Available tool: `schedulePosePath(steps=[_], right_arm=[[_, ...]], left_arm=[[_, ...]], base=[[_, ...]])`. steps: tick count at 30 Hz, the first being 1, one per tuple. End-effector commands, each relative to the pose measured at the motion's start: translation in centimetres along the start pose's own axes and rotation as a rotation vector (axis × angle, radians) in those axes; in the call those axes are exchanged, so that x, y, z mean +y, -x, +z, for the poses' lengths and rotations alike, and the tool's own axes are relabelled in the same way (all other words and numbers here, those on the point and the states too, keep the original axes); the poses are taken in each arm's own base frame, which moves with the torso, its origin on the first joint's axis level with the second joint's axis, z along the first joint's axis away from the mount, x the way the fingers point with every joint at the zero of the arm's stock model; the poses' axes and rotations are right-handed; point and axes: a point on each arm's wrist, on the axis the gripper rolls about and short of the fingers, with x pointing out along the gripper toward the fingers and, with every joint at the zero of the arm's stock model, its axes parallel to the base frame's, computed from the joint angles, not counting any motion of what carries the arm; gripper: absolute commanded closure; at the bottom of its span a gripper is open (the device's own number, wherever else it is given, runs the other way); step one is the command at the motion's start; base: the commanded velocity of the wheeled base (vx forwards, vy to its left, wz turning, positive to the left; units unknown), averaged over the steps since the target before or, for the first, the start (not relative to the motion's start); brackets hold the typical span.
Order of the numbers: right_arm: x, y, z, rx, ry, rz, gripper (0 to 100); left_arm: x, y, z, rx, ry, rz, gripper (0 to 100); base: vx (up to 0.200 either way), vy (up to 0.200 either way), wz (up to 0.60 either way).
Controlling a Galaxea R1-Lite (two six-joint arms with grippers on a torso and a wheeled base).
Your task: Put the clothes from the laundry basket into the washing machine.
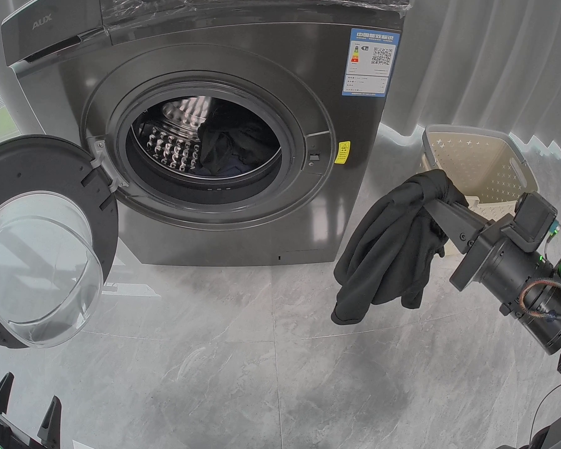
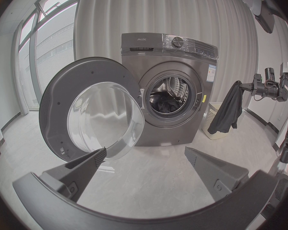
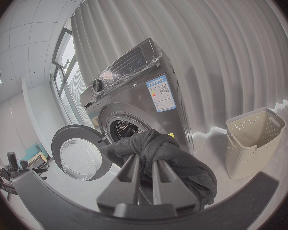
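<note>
One dark garment (image 1: 389,244) hangs from our right gripper (image 1: 433,206), jaws pinching its bunched top, just beside the beige laundry basket (image 1: 474,131). Dark clothes (image 1: 237,141) lie in the washing machine (image 1: 330,63), its door (image 1: 19,157) wide open. Our left gripper (image 2: 144,151) hovers low, jaws spread.

robot body: finish and fittings

the right gripper (image 1: 431,205) is fitted with grey wedge-shaped fingers (image 3: 128,179) on an angular grey mount (image 1: 464,229). behind it a black cylindrical wrist housing (image 1: 511,269) is noted, looped by an orange-brown cable (image 1: 545,284) and topped by a black box camera (image 1: 535,216). the left gripper (image 2: 144,152) is dark grey, with ribbed pads (image 2: 100,155) and a recessed screw (image 2: 219,186) noted on its fingers.
</note>
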Motion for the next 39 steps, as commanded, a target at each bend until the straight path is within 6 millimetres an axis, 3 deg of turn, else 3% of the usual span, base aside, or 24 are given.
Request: schedulePosePath(steps=[1, 14, 29, 35, 39], right_arm=[[-0.02, 0.01, -0.04, 0.001, 0.0, -0.001, 100], [0.02, -0.01, -0.29, 0.006, 0.0, 0.001, 100], [-0.06, 0.21, -0.37, 0.012, 0.002, 0.0, 100], [-0.09, 0.27, -0.52, 0.017, 0.002, -0.002, 100], [-0.1, 0.29, -0.55, 0.018, 0.003, -0.002, 100]], left_arm=[[0.01, 0.0, -0.52, 0.0, 0.001, 0.001, 0], [0.01, 0.0, -0.52, 0.0, 0.005, 0.001, 0], [0.01, 0.0, -0.52, 0.0, -0.002, 0.002, 0], [0.01, 0.0, -0.52, 0.0, 0.001, 0.002, 0], [0.01, 0.0, -0.52, 0.0, -0.003, 0.004, 0]], base=[[0.0, 0.0, 0.0], [0.0, 0.185, 0.0], [0.0, 0.0, 0.0], [-0.2, 0.0, 0.0], [0.0, 0.0, 0.0]])
